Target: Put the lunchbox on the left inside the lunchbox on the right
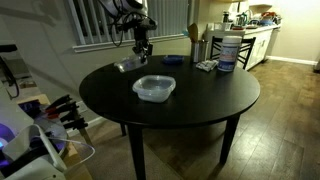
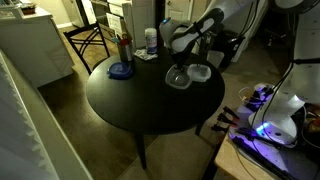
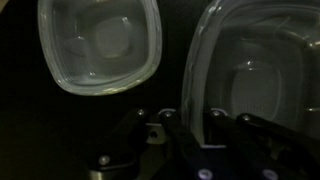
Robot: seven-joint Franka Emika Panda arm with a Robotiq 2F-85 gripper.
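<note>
One clear plastic lunchbox is on the round black table, and another is held above it. One lunchbox sits open near the table's middle; it also shows in an exterior view and at the upper left of the wrist view. The other lunchbox is near the table's edge, also seen in an exterior view and on the right of the wrist view. My gripper is shut on this lunchbox's rim, with one finger inside the wall and one outside. It is lifted.
A white tub with a blue label, a blue dish, a small white item and a holder with utensils stand on the table's far side from the lunchboxes. A chair stands beside the table.
</note>
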